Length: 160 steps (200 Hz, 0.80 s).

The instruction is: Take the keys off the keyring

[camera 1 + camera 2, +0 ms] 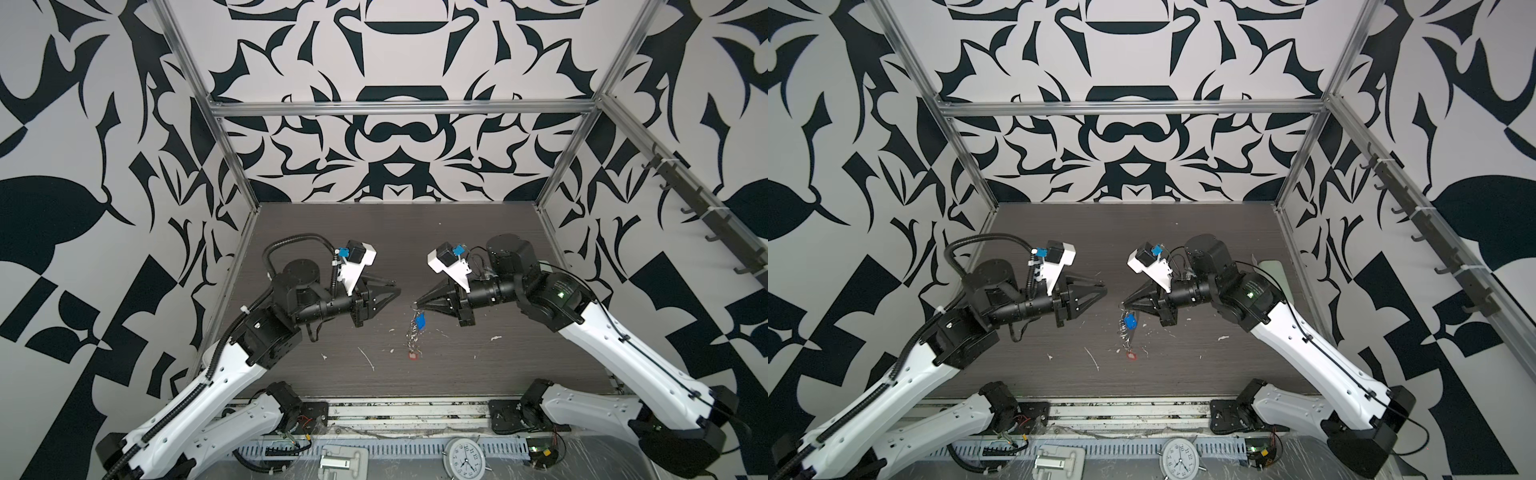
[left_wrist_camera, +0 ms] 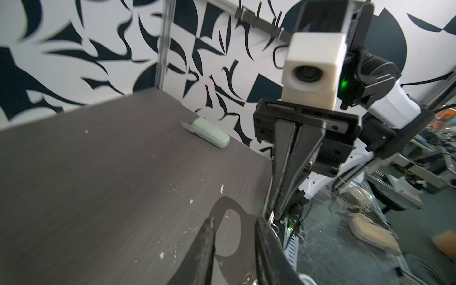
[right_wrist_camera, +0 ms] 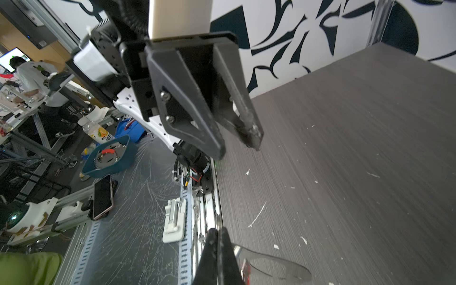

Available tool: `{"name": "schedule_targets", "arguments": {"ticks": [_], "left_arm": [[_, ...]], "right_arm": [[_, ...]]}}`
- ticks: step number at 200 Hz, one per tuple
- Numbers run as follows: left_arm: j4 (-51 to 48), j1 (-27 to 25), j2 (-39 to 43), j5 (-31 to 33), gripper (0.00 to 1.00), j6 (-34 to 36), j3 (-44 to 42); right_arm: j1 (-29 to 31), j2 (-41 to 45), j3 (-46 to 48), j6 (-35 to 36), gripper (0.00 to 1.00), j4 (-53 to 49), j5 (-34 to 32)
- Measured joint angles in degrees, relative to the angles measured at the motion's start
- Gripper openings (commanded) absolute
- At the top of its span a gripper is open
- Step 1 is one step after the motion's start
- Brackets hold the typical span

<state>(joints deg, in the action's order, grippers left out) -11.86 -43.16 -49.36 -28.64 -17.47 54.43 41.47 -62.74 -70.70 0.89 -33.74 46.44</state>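
Top views: keyring (image 1: 412,330) hangs well inside table (image 1: 519,353) edges.

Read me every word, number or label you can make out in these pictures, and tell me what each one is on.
"1" to "12": hour numerals on the face of the round white alarm clock, in both top views.
Too blurred to read: the label on the clear plastic bottle with orange fruit print, right wrist view.
No text visible on the blue rectangular plastic key tag or the red rectangular key tag.
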Motion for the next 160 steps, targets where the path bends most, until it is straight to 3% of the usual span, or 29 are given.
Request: {"name": "schedule_targets", "arguments": {"ticks": [25, 60, 80, 92, 115, 160], "left_arm": [[-0.46, 0.13, -2.23, -6.84, 0.33, -1.18, 0.00], [-0.42, 0.13, -2.75, -11.50, 0.26, -1.64, 0.00], [-0.44, 0.13, -3.08, -12.59, 0.35, -2.08, 0.00], [-0.42, 0.04, -3.45, -13.07, 0.35, -2.05, 0.09], [-0.42, -0.33, -4.11, -13.62, 0.25, -2.08, 0.11], [-0.42, -1.16, -4.28, -14.27, 0.18, -1.68, 0.15]], "right_arm": [[0.22, -0.74, -1.14, 1.16, 0.00, -3.08, 0.02], [0.83, -1.64, -3.58, 2.32, 0.00, -5.11, 0.04], [1.44, -2.10, -4.39, 2.56, 0.00, -5.53, 0.04], [1.90, -2.43, -4.66, 2.62, 0.00, -5.64, 0.02], [2.93, -3.39, -5.22, 2.78, 0.00, -5.97, -0.04], [3.30, -3.85, -5.33, 2.93, 0.00, -6.38, -0.87]]}}
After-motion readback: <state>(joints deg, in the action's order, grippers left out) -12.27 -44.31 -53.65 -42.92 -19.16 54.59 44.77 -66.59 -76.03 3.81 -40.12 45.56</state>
